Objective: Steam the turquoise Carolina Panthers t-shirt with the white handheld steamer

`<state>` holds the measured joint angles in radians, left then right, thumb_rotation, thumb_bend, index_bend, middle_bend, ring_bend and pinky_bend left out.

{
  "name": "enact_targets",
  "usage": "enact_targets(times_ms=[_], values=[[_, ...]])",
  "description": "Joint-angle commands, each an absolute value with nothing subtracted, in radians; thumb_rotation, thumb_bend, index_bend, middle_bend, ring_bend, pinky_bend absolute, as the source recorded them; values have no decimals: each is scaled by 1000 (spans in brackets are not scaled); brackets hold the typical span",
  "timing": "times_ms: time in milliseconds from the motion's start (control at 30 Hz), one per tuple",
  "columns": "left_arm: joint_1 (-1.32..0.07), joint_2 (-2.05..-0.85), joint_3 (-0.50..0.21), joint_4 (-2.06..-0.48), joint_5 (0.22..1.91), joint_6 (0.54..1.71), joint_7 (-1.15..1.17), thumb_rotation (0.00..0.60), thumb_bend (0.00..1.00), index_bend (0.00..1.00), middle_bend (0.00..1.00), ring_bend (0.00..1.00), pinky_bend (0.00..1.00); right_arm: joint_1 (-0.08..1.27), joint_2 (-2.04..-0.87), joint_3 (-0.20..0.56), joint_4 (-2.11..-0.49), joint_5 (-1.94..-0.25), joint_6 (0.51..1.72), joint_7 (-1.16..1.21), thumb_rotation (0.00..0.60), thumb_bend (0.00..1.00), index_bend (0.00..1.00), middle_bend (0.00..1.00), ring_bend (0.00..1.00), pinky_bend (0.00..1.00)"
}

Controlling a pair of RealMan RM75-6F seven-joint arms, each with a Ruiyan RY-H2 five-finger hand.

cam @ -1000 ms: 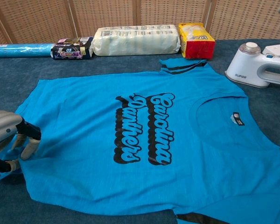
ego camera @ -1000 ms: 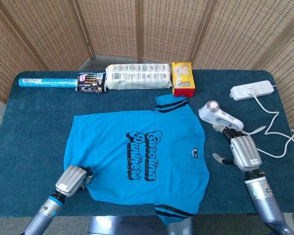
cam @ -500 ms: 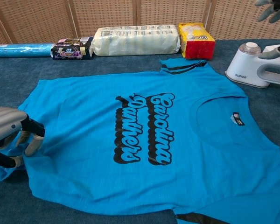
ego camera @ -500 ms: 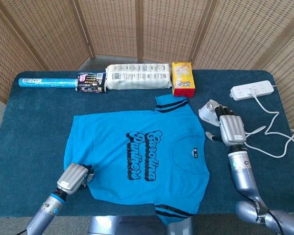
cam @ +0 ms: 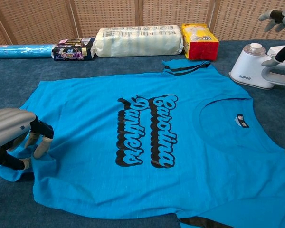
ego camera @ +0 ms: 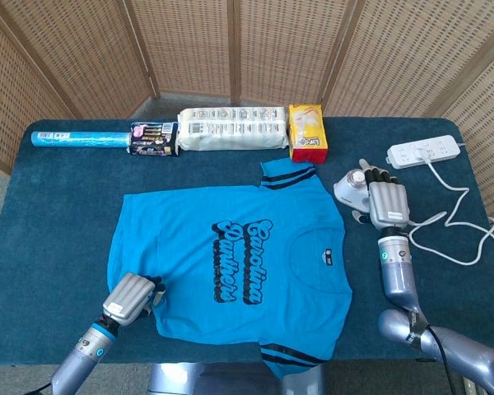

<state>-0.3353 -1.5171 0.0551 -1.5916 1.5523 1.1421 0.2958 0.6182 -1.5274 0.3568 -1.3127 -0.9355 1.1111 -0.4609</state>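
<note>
Risked dragging the t-shirt (ego camera: 230, 263) askew, left hand (ego camera: 130, 298) pinching its hem corner; right hand (ego camera: 387, 202) spread empty over the steamer (ego camera: 351, 190), just right of the shirt.

The turquoise t-shirt (cam: 152, 142) lies flat on the dark blue table (cam: 109, 66), its black "Carolina Panthers" lettering running sideways. The left hand (cam: 14, 140) rests on the shirt's bunched hem at the left edge, fingers curled down onto the cloth. At far right, the right hand (cam: 280, 28) hangs with fingers spread just above the white steamer (cam: 256, 66).
</note>
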Motion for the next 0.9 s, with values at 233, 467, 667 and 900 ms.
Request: enact_targets(times_ms=[233,467,667,900], values=[[-338,-1518,58,-1592,1538,1138,299,600,418,719,693,646,718,644,-1576,344,-1190,-897,1087,-482,589,224,52,192,191,274],[-340,-1523,59,-1593,1532,1139,300,600,418,719,693,646,718,668,-1625,334,-1076,-867,1053,-511,589,226,67,198,191,278],[-341,-1526,60,-1594,1524,1139,304,600,418,719,693,646,718,693,-1686,344,-946,-848,1037,-512,593,235,120,233,226,306],[-344,-1526,60,-1600,1523,1141,309,600,418,718,693,646,718,713,-1739,348,-841,-862,1023,-485,593,329,219,308,322,392]])
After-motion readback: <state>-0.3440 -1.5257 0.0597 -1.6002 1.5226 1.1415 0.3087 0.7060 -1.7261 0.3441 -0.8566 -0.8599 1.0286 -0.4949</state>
